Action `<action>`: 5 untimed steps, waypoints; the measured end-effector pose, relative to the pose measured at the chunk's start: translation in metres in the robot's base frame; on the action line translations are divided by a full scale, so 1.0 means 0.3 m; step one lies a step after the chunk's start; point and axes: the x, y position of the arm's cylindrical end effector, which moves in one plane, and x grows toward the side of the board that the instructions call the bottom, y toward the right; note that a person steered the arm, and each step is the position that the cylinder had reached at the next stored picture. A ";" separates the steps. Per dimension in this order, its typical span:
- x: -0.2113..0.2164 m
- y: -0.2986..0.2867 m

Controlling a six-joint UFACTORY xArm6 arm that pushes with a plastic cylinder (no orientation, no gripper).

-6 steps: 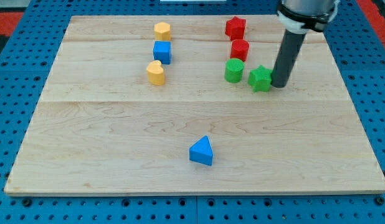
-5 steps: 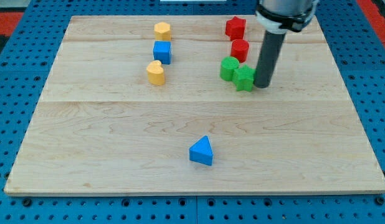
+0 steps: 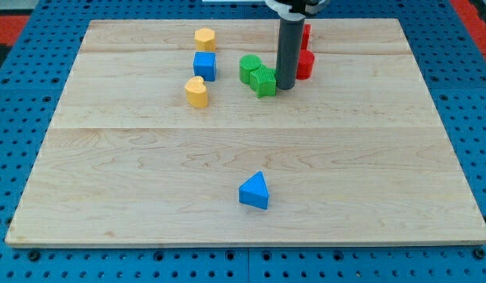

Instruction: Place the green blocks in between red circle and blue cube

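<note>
No claw on rig, just rod; my tip (image 3: 286, 86) touching right side of green star (image 3: 264, 81). Green star pressed against green cylinder (image 3: 250, 67), pair sitting between blue cube (image 3: 204, 66) and red circle (image 3: 304, 64), nearer the red. Judgement: blocks light, rigid, slide easily on wood (image 3: 227, 157), likely rotate or slip off if pushed off-centre. No grip possible; push flat on star's right face, through centre.

The board (image 3: 227, 149) was pale wood, matt, with visible grain and plank seams. My rod looked smooth, dark and matt down to my tip (image 3: 285, 86). The green blocks (image 3: 257, 75), blue cube (image 3: 204, 66) and red circle (image 3: 305, 64) looked smooth and faintly glossy. The blue base (image 3: 479, 118) was perforated.
</note>
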 end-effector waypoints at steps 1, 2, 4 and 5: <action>-0.045 -0.018; -0.080 -0.024; -0.008 0.069; 0.103 0.135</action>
